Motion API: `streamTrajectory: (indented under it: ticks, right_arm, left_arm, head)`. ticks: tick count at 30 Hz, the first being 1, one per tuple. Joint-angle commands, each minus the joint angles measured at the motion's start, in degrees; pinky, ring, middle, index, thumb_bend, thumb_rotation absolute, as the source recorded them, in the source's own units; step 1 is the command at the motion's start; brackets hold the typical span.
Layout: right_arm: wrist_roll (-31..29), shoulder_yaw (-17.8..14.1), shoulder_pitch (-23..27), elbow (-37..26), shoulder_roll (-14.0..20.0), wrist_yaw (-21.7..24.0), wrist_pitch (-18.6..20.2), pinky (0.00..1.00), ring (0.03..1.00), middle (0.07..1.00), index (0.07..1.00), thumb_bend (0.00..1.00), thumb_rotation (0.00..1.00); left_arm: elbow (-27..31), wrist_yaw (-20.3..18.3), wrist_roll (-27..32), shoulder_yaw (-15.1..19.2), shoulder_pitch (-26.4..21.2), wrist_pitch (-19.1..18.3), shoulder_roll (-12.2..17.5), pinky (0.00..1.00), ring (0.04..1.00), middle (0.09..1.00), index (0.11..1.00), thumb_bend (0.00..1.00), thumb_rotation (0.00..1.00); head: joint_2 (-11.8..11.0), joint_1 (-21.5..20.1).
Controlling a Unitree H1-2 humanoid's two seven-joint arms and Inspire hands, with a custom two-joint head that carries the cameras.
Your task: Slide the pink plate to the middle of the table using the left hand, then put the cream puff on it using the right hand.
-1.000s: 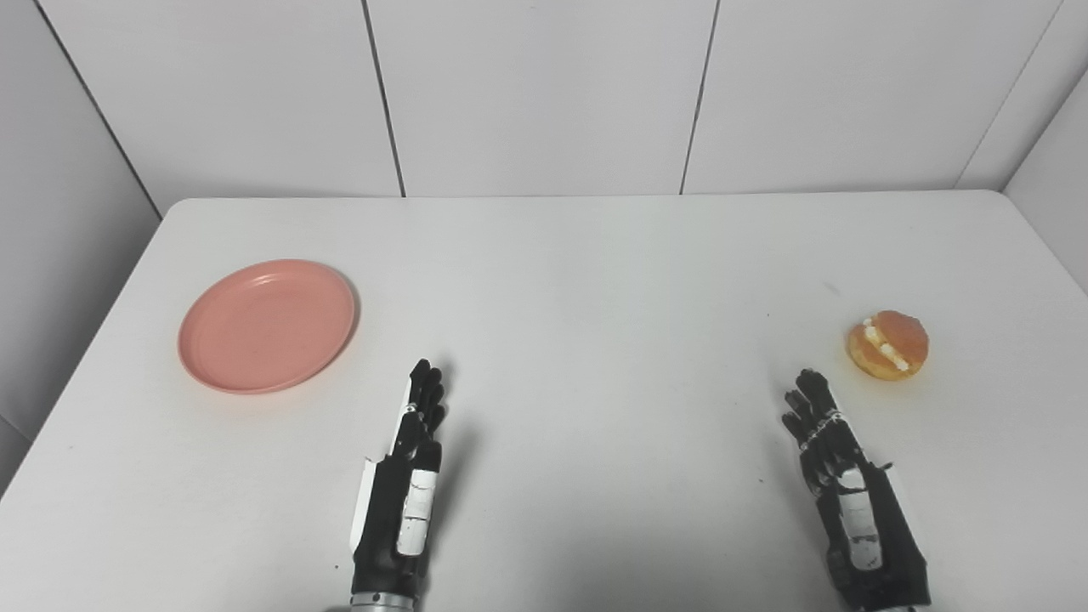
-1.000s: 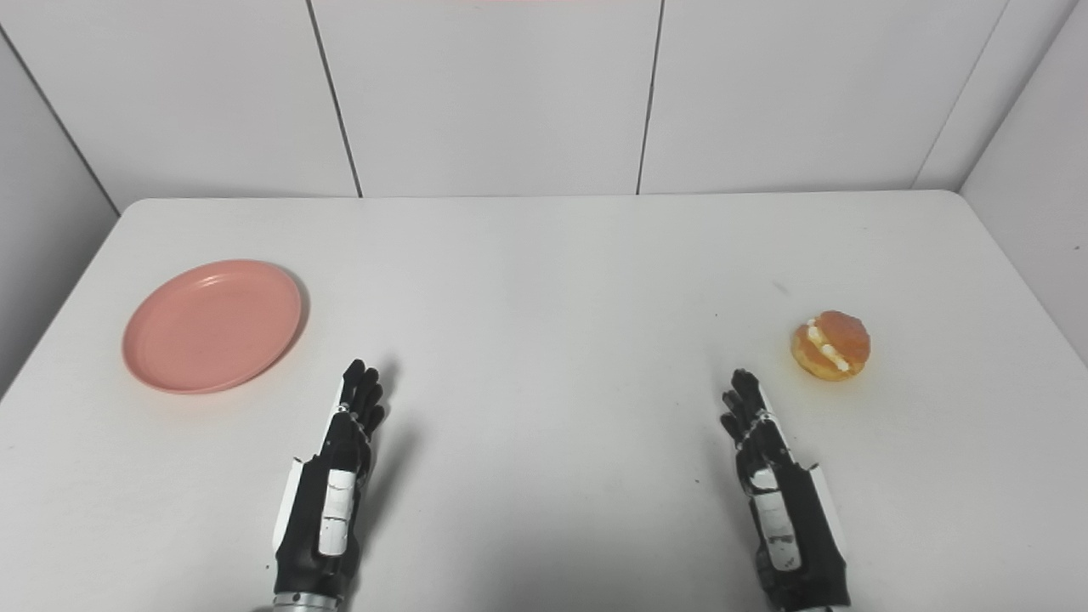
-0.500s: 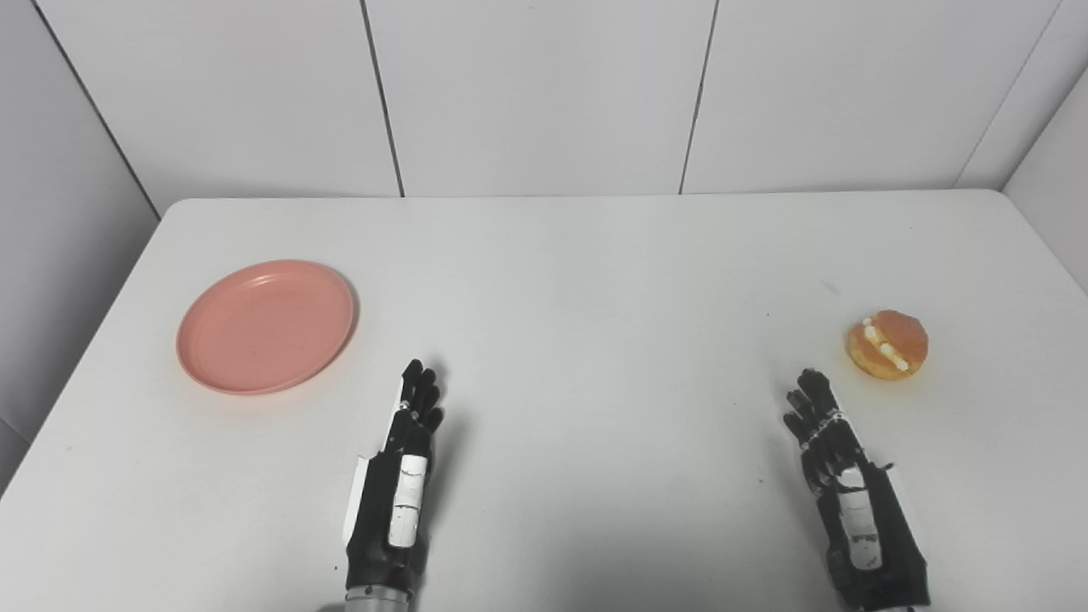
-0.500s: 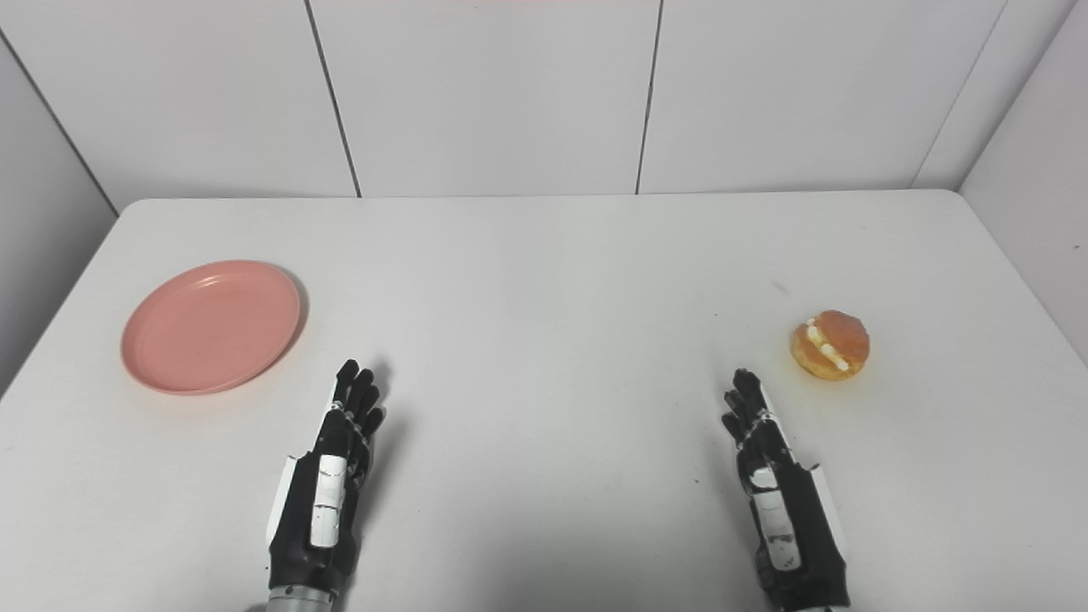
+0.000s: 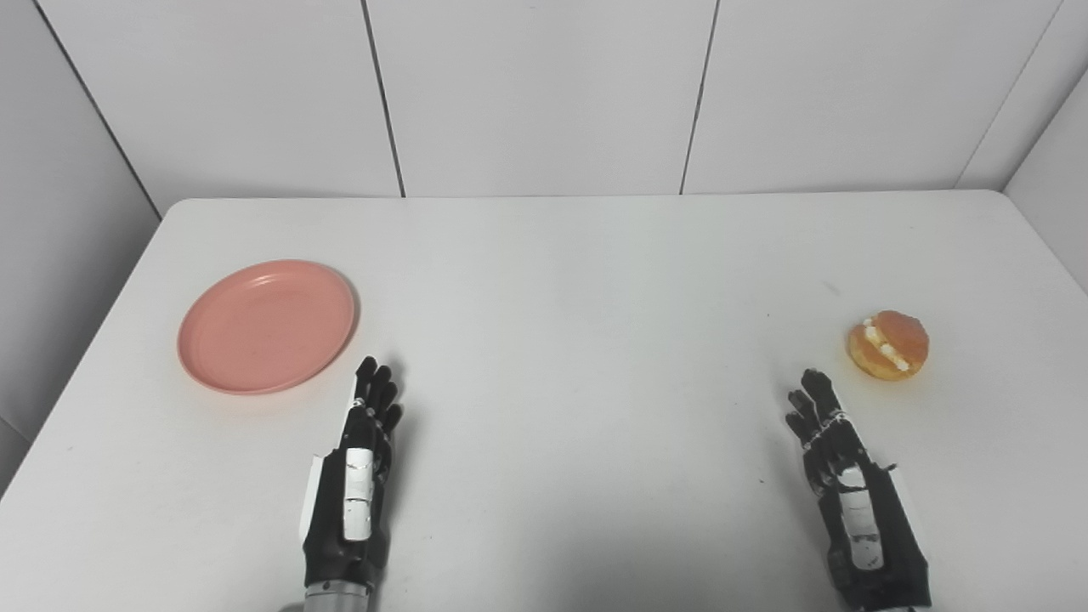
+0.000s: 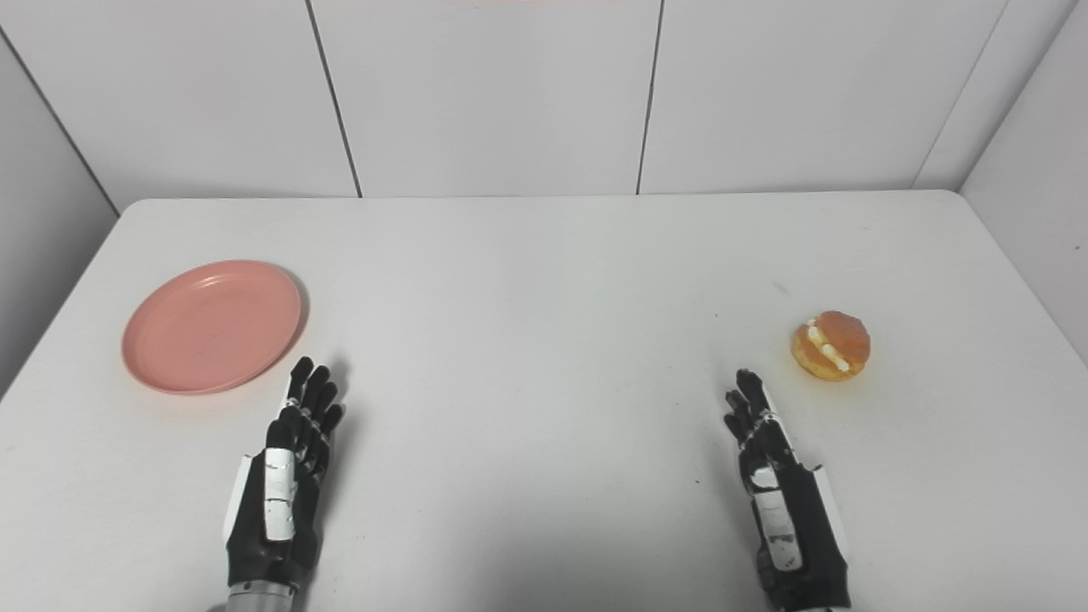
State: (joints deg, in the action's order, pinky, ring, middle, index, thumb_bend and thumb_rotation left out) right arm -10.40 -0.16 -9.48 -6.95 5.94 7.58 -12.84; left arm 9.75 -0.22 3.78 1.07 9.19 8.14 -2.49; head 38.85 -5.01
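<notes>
A round pink plate [image 5: 266,325] lies flat on the left side of the white table [image 5: 578,272]. Just below and right of its rim is my left hand [image 5: 357,467], open, fingers straight and pointing away from me, a short gap from the plate. The cream puff [image 5: 887,343], golden with white cream in its slit, sits at the right side of the table. My right hand [image 5: 850,484] is open too, fingers pointing forward and slightly left, past the puff's left side, stopping a little short of it, below and left.
White panelled walls close in the table at the back and on both sides. The table's left edge runs close by the plate, and its right edge lies not far beyond the puff.
My left hand has slid to the left, toward the plate's lower right rim. The right hand, plate and cream puff have stayed where they were.
</notes>
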Motion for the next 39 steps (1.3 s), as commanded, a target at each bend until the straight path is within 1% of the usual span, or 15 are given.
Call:
streamTrajectory:
  ticks: [1, 9, 13, 17, 22, 23, 26, 27, 30, 31, 35, 36, 37, 38, 39]
  right_arm:
    - [0.3, -0.1, -1.4, -0.2, -0.2, -0.2, 1.5, 1.0, 0.988, 1.0, 0.956, 0.93, 0.93]
    - [0.4, 0.0, -1.4, -0.3, -0.3, -0.2, 1.3, 0.99, 0.987, 1.0, 0.959, 0.93, 0.95]
    - [0.4, -0.1, -1.2, 0.1, -0.5, -0.4, 1.4, 0.99, 0.984, 1.0, 0.954, 0.92, 0.94]
    - [0.6, -0.2, -1.2, 0.7, -0.3, -0.3, 0.8, 0.99, 0.989, 1.0, 0.958, 0.93, 0.94]
    - [-0.3, -0.5, -1.4, 1.9, 0.4, 0.5, 0.2, 1.0, 0.989, 1.0, 0.961, 0.93, 0.94]
    - [-0.5, -0.6, -1.4, 2.3, 0.5, 0.7, 0.1, 1.0, 0.989, 1.0, 0.965, 0.93, 0.95]
    - [-1.3, -0.8, -1.2, 3.2, 1.0, 1.4, -0.2, 1.0, 0.992, 1.0, 0.973, 0.93, 0.95]
    - [-1.4, -0.9, -1.2, 3.6, 1.1, 1.6, -0.4, 1.0, 0.993, 1.0, 0.974, 0.93, 0.95]
    - [-1.8, -1.2, -0.9, 4.9, 1.6, 2.2, -1.1, 1.0, 0.998, 1.0, 0.977, 0.94, 0.95]
    - [-2.1, -1.3, -0.8, 5.5, 1.9, 2.6, -1.5, 1.0, 1.0, 1.0, 0.977, 0.94, 0.96]
    - [-3.2, -1.7, -0.4, 7.8, 2.7, 3.8, -2.9, 1.0, 1.0, 1.0, 0.985, 0.92, 0.97]
    - [-3.4, -1.7, -0.2, 8.4, 2.9, 4.2, -3.2, 1.0, 1.0, 1.0, 0.987, 0.91, 0.97]
    - [-3.6, -1.8, -0.1, 8.8, 3.0, 4.4, -3.5, 1.0, 1.0, 1.0, 0.99, 0.91, 0.97]
    - [-3.7, -1.8, 0.0, 9.4, 3.2, 4.7, -3.8, 1.0, 1.0, 1.0, 0.991, 0.91, 0.97]
    - [-3.8, -1.8, 0.1, 9.7, 3.3, 4.9, -4.1, 1.0, 1.0, 1.0, 0.993, 0.91, 0.98]
  left_arm:
    - [1.2, -0.3, 1.2, 0.5, 1.5, -1.2, 1.1, 1.0, 1.0, 1.0, 1.0, 0.83, 1.0]
    - [1.5, -1.2, 1.2, 0.6, 1.3, -2.4, 1.2, 1.0, 1.0, 1.0, 1.0, 0.85, 1.0]
    - [1.0, -1.3, 1.2, 0.5, 1.2, -2.1, 1.0, 1.0, 1.0, 1.0, 1.0, 0.83, 0.99]
    - [0.5, -1.1, 0.4, 0.1, 1.4, -1.4, 0.6, 1.0, 1.0, 1.0, 1.0, 0.82, 1.0]
    - [-0.7, -0.7, -0.3, -0.5, 1.6, -0.1, -0.1, 1.0, 1.0, 1.0, 1.0, 0.81, 1.0]
    - [-1.2, -0.7, -0.4, -0.7, 1.6, 0.4, -0.2, 1.0, 1.0, 1.0, 1.0, 0.81, 1.0]
    - [-2.6, -0.7, -0.9, -1.1, 1.5, 1.8, -0.6, 1.0, 1.0, 1.0, 1.0, 0.82, 0.99]
    - [-3.3, -0.5, -1.3, -1.2, 1.4, 2.5, -0.7, 1.0, 1.0, 0.999, 1.0, 0.82, 0.99]
    - [-5.1, -0.1, -2.2, -1.5, 1.2, 4.0, -1.2, 1.0, 1.0, 0.994, 1.0, 0.83, 0.99]
    - [-5.8, 0.1, -2.5, -1.7, 1.1, 4.5, -1.4, 1.0, 1.0, 0.993, 1.0, 0.84, 0.99]
    - [-7.5, 0.8, -3.4, -2.5, 0.9, 5.7, -2.1, 1.0, 1.0, 0.993, 1.0, 0.83, 0.99]
    - [-8.0, 0.9, -3.6, -2.7, 0.8, 6.1, -2.3, 1.0, 1.0, 0.994, 1.0, 0.83, 0.99]
    - [-8.3, 1.0, -3.6, -2.8, 0.7, 6.4, -2.4, 1.0, 1.0, 0.994, 1.0, 0.83, 0.99]
    - [-8.9, 1.3, -3.8, -2.9, 0.6, 6.9, -2.6, 1.0, 1.0, 0.994, 1.0, 0.83, 0.99]
    - [-9.2, 1.5, -3.9, -3.0, 0.5, 7.2, -2.7, 1.0, 1.0, 0.989, 1.0, 0.83, 0.98]
  head:
    - [0.0, 0.0]
    - [0.1, -0.1]
    - [-0.5, 0.0]
    - [-1.3, 1.0]
    - [-3.1, 3.5]
    - [-3.8, 4.5]
    - [-4.6, 6.0]
    - [-5.4, 7.2]
    - [-6.4, 8.2]
    - [-7.2, 8.9]
    - [-8.8, 10.4]
    - [-9.6, 10.9]
    - [-9.6, 10.9]
    - [-10.3, 11.3]
    - [-10.3, 11.3]
